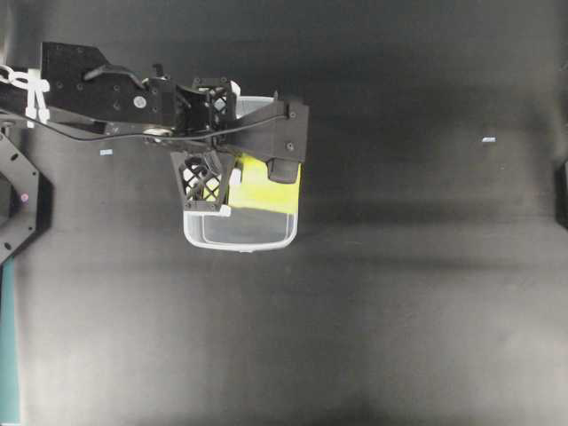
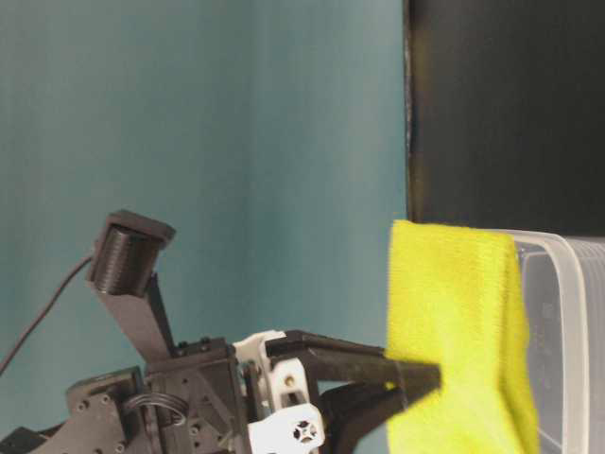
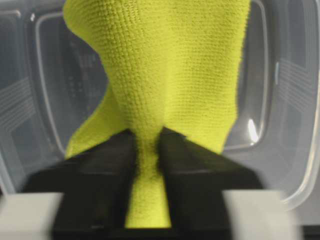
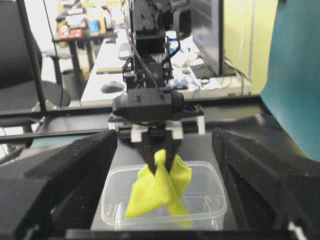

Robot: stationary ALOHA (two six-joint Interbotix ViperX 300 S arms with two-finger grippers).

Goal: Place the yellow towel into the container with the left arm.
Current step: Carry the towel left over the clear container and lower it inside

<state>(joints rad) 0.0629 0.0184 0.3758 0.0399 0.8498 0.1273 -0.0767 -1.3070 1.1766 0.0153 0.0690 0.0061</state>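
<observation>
The left arm's black lattice-patterned gripper (image 3: pixel 146 165) is clamped on a pinched fold of the bright yellow microfibre towel (image 3: pixel 170 75); in the left wrist view the two dark fingers (image 3: pixel 100 175) press the cloth from either side with a narrow strip of yellow squeezed between them; the gripper points straight down over the clear rectangular plastic container (image 1: pixel 240 232), as the right wrist view shows, with the wrist camera housing sitting directly above the fingers; behind it the black left arm (image 1: pixel 98 89) of metal links, cables and white clips reaches in from the left edge of the overhead view.

The towel hangs from the pinch in loose drapes, spreading wider below the fingers; its woven nap is plain and unmarked; its lower part lies within the container's walls, though whether it touches the base cannot be told.

The container stands on the dark matte table (image 1: pixel 399 311), its thick rim and rounded corners visible.

The right gripper's (image 4: pixel 165 190) black padded fingers frame the right wrist view, spread wide apart and holding nothing, facing the container from a distance.
</observation>
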